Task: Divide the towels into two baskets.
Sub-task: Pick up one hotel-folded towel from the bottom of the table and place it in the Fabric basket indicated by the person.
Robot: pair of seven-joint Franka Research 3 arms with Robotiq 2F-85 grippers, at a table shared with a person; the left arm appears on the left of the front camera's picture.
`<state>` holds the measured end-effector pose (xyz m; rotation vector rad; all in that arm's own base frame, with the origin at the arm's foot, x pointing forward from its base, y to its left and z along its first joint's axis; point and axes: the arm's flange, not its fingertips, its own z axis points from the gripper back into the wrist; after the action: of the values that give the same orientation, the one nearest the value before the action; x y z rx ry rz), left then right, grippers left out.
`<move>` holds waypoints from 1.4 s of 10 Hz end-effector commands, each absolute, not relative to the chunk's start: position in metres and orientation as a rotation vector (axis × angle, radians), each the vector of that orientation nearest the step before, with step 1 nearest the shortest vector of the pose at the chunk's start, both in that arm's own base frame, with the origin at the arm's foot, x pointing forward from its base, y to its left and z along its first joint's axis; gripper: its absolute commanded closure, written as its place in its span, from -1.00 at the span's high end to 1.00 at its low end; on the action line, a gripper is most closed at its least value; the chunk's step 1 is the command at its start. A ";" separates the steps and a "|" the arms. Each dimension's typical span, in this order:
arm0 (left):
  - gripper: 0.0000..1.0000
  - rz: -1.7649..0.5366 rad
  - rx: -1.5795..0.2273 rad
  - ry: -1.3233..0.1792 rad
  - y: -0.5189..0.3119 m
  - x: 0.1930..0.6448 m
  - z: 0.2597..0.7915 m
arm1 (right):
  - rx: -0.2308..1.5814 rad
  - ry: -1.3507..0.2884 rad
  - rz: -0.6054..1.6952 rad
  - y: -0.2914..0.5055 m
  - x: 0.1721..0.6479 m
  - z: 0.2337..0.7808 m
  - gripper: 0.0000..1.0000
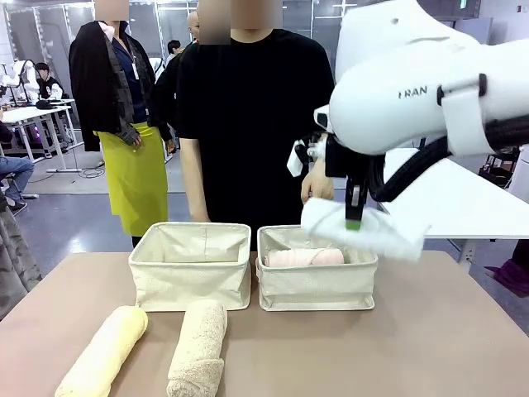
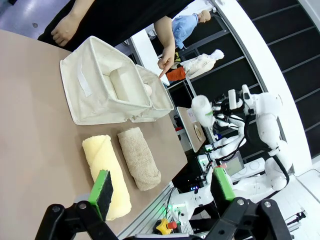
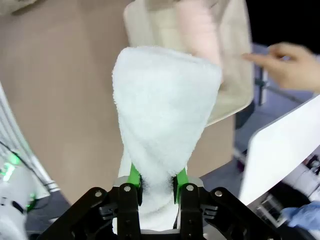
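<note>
– Up over the right basket (image 1: 318,285), what is that white towel (image 1: 364,233) doing?
– It hangs in the air. The right tool (image 3: 157,177) is shut tight on it near its middle. The rest of the towel sticks out past the green pads (image 3: 134,175).
– Is something inside that basket?
– Yes, the pink towel (image 1: 304,258) lies in it, on its side, across the basket.
– Where are the other two towels?
– The yellow towel (image 1: 103,351) and the beige towel (image 1: 198,347) lie on the desk (image 1: 413,347). They are side by side with a little gap between them. They lie in front of the left basket (image 1: 190,285), on the robot's side.
– And the two baskets?
– They stand next to each other in the middle of the desk, almost touching.
– What about the left tool (image 2: 162,187)?
– Its jaws are wide open and it holds nothing. It hangs above the desk, near one end of the yellow towel.
– Is someone there?
– A person in a black top stands at the far side of the desk, behind the baskets. One hand (image 3: 287,67) is by the right basket, with a finger pointing out.
</note>
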<state>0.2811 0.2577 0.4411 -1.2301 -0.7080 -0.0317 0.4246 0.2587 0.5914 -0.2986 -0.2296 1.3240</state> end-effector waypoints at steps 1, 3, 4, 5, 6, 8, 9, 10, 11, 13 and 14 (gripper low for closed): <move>1.00 -0.039 -1.242 -0.719 0.259 0.278 0.442 | -0.252 -0.274 1.510 0.279 0.469 0.591 -0.40; 1.00 -0.039 -1.242 -0.719 0.259 0.278 0.442 | -0.278 -0.265 1.653 0.296 0.503 0.577 -0.40; 1.00 -0.039 -1.242 -0.719 0.259 0.278 0.442 | -0.325 -0.231 1.699 0.303 0.520 0.565 -0.40; 1.00 -0.039 -1.242 -0.719 0.259 0.278 0.442 | -0.338 -0.237 1.723 0.307 0.533 0.554 -0.40; 1.00 -0.039 -1.242 -0.719 0.259 0.278 0.442 | -0.308 -0.220 1.724 0.308 0.546 0.543 -0.40; 1.00 -0.039 -1.242 -0.719 0.259 0.278 0.442 | -0.270 -0.164 1.717 0.302 0.564 0.514 -0.40; 1.00 -0.039 -1.242 -0.719 0.259 0.278 0.442 | -0.233 -0.156 1.716 0.301 0.568 0.503 -0.40; 1.00 -0.039 -1.242 -0.719 0.259 0.278 0.442 | -0.236 -0.132 1.730 0.300 0.571 0.491 -0.40; 1.00 -0.039 -1.242 -0.719 0.259 0.278 0.442 | -0.216 -0.114 1.732 0.301 0.576 0.481 -0.40; 1.00 -0.039 -1.242 -0.719 0.259 0.278 0.442 | -0.190 -0.104 1.734 0.304 0.585 0.465 -0.40; 1.00 -0.039 -1.242 -0.719 0.259 0.278 0.442 | -0.188 -0.099 1.739 0.305 0.586 0.460 -0.40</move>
<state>0.2811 0.2577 0.4410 -1.2303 -0.7076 -0.0313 0.5810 0.3033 0.4540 -0.2039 -0.1015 1.7045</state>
